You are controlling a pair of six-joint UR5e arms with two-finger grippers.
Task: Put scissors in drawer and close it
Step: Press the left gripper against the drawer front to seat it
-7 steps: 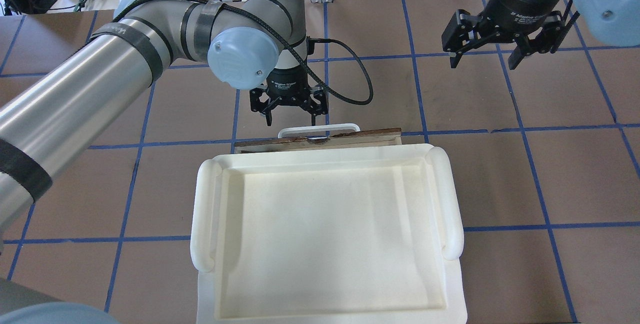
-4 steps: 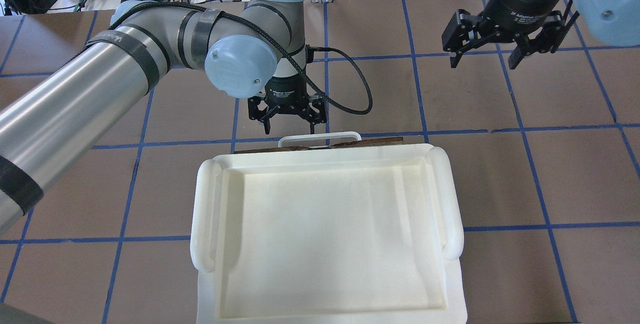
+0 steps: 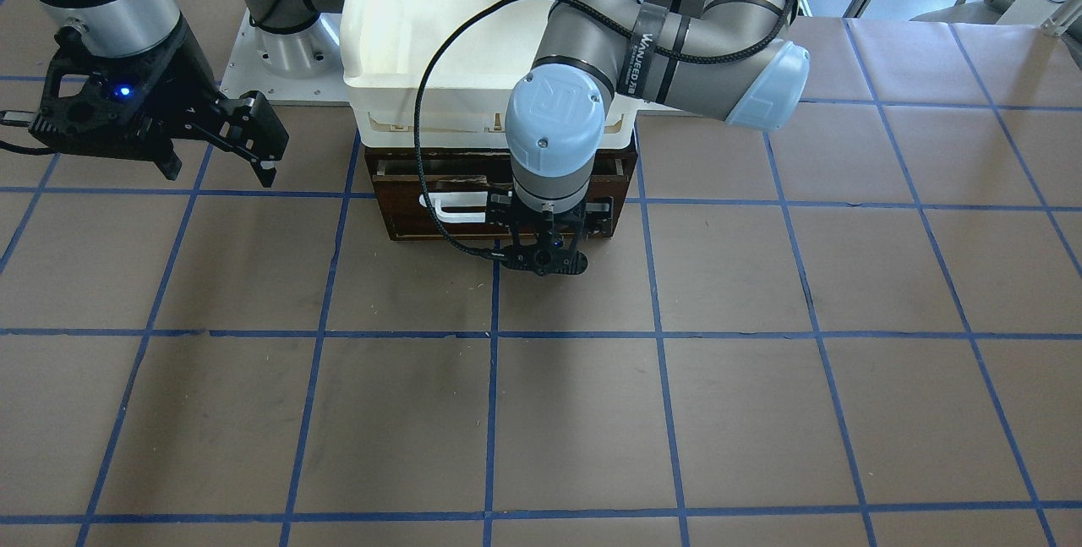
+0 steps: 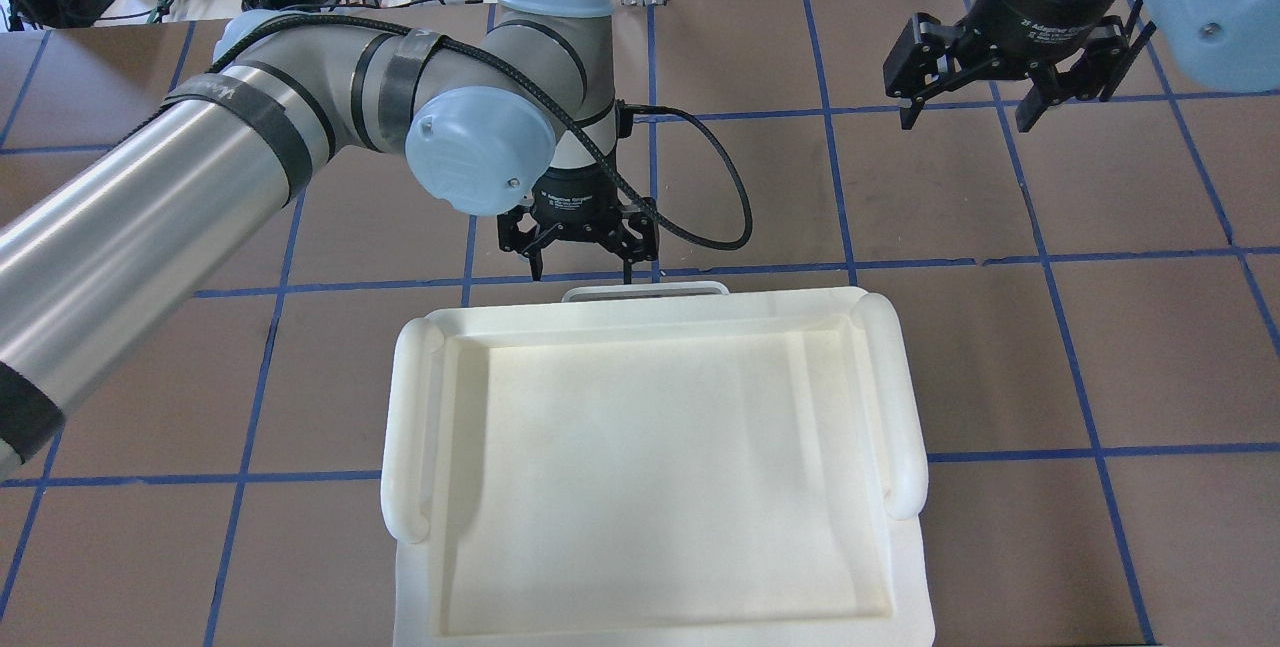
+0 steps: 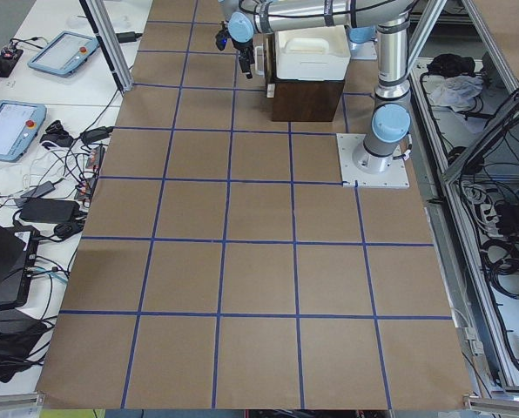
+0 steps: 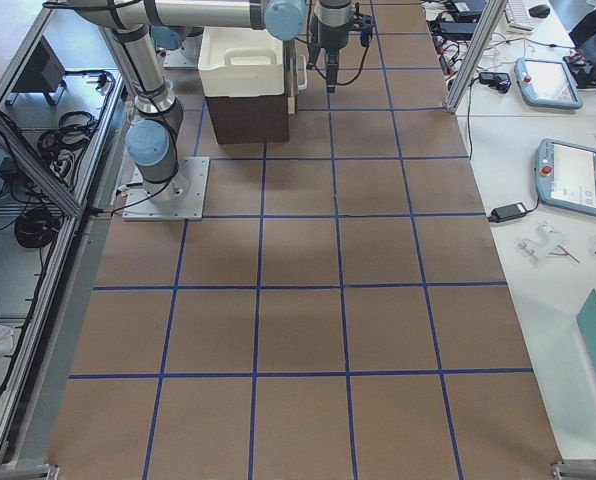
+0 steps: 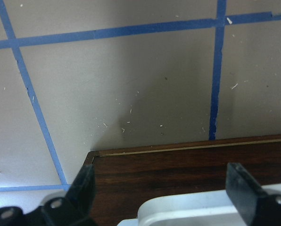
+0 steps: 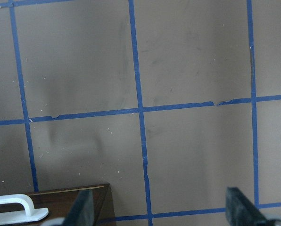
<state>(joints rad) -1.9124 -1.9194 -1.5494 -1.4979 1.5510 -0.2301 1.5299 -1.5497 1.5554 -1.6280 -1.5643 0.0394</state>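
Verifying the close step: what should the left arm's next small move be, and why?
Probably keep pushing the left gripper toward the cabinet to shut the drawer. From overhead only its white handle pokes out past the tray, and the front view shows its face still sticking out a little, so it isn't quite shut. The gripper is open, holding nothing.

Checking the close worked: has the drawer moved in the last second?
Yes. The drawer slid back under the white tray; only its handle now shows past the tray's rim.

Bright, even overhead light; soft, faint shadow just before the drawer [image 7: 178, 162].
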